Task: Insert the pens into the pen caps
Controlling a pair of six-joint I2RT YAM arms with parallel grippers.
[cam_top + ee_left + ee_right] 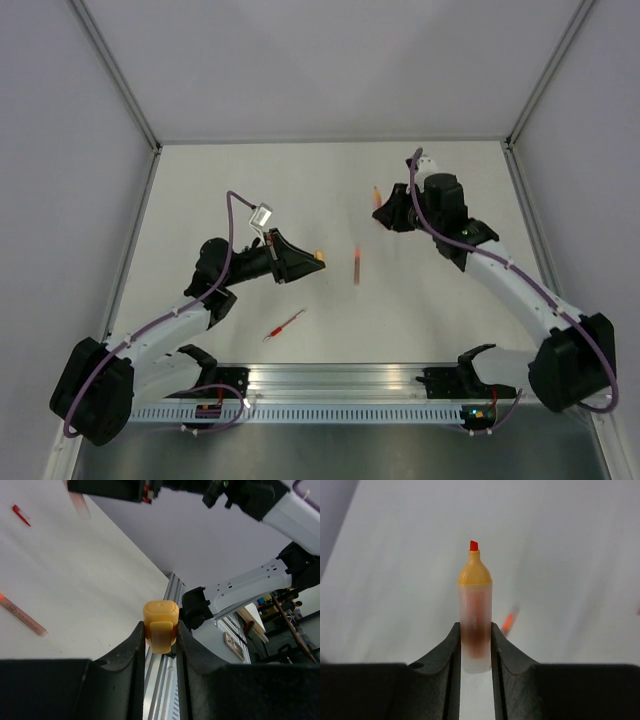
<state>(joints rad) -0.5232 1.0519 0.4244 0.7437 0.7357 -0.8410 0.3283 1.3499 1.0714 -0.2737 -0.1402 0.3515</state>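
Grip: pinching a stubby yellow-orange plastic pen cap (161,615) between the fingers of the left gripper (160,630), jaws narrowed to a slim gap and bearing on both its sides, rounded end poking out past the tips. Holding it in the air over the white table (250,190), left of centre.

Clamping a translucent plastic highlighter pen (475,605) in the right gripper (475,630), jaws likewise drawn in close, bearing on the lower half of the barrel, yellow-orange collar and red chisel tip pointing away from the wrist. Hovering over the far right part of the table, well apart from the cap.

Leaving two more lying on the table: a reddish-orange stick (357,266) between the grippers, blurred; a thin red pen (284,325) nearer the bases.

Handling, judging by looks: dealing with light, rigid, smooth plastic, likely twisting or slipping under a slack pinch. Keeping hold low on the barrel, leaving collar and tip free for entry; keeping hold across the cap's flanks. Not seeing the cap's open mouth from the left wrist view, so not telling which way it is facing. Expecting misalignment to be the main risk.
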